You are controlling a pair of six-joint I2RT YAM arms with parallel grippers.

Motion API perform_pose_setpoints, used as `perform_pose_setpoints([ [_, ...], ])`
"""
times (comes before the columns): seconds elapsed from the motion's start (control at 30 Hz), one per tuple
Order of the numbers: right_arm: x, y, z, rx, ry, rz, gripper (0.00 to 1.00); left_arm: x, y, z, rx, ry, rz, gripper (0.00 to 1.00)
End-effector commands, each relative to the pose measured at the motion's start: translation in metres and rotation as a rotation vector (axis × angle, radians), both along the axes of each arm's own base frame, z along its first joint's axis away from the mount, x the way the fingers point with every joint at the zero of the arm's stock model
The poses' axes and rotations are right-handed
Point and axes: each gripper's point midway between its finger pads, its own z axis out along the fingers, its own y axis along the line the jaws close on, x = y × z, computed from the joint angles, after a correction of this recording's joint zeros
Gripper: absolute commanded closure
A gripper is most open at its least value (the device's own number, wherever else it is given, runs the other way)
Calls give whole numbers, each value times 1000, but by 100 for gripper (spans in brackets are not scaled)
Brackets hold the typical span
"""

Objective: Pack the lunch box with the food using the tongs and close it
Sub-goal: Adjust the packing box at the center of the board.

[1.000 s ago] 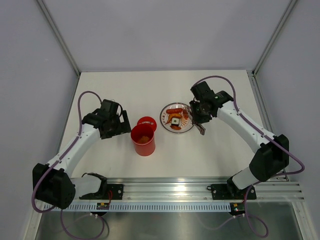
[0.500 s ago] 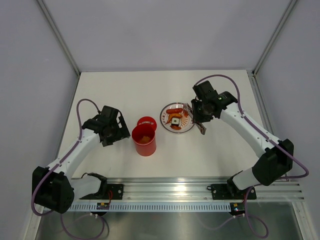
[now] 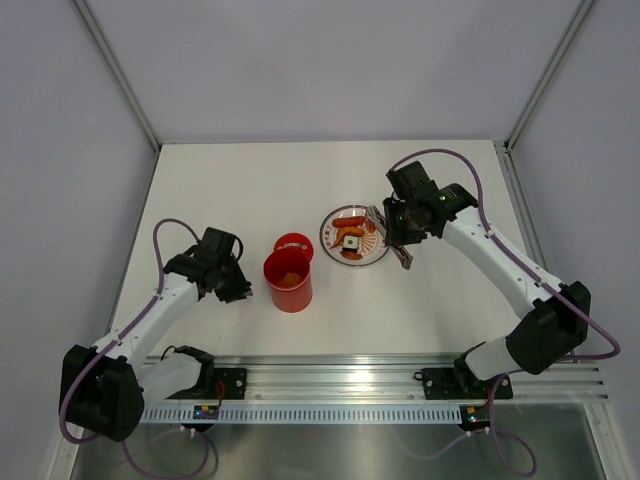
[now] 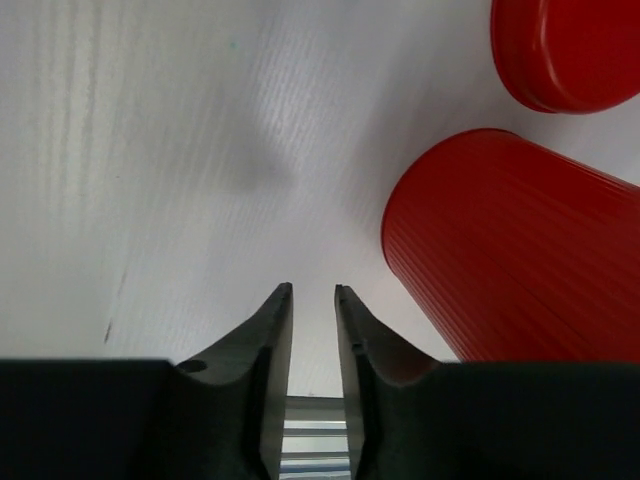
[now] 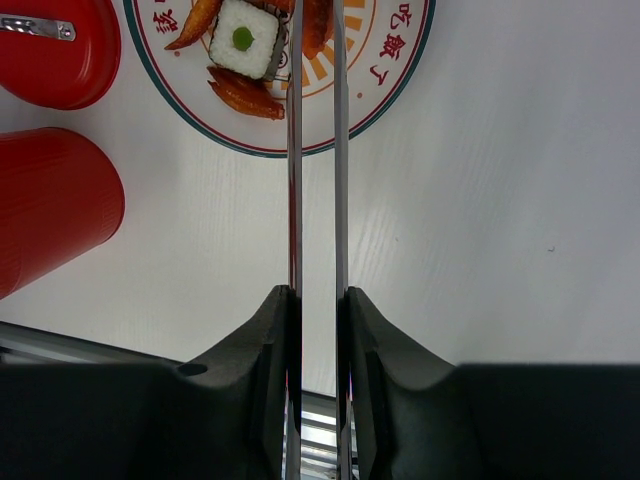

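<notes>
The right gripper is at 3 o'clock of the round white plate with the orange pattern. Its fingers are pinched on the slim grey metal tongs, whose two narrow arms run side by side out over the plate towards 11 o'clock. The tong tips run off the top of the wrist view, so there's no telling whether they have a piece.

On the plate, the black-and-white roll with the green centre sits in the middle. An orange-brown fried bit lies just beside it, and the red sausage is towards 12 o'clock.

The bright red plastic cylinder lunch box stands open on the white table at 8 o'clock of the plate, with something orange showing inside. Its flat round red lid lies just beside it at 12 o'clock.

The left gripper sits at 9 o'clock of the lunch box, near it but apart. Its fingers are drawn to a narrow slit with nothing between them.

The trouble spots look like these:

- **Weak hold:** the tongs are long and held far back, so a squeeze at the fingers may reach the tips weakly. A smooth toy piece could squirt out or drop on the way to the lunch box.
- **Twisting tongs:** they could twist in the pinch if a tip digs into the plate, and that would shove the plate too.
- **Unbraced lunch box:** it's taller than wide and nothing steadies it, so a tong arm catching the rim could tip it or push it into the lid.
</notes>
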Motion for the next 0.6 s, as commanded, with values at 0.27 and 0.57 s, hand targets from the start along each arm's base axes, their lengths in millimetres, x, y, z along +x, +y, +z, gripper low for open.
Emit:
perform_pose_setpoints([
  [0.27, 5, 16, 49, 96, -117, 24, 100, 18, -76, 20, -301, -78, -81, 83],
  [0.57, 1, 23, 58, 121, -124, 46, 100, 51, -89, 42, -327, -166, -81, 82],
])
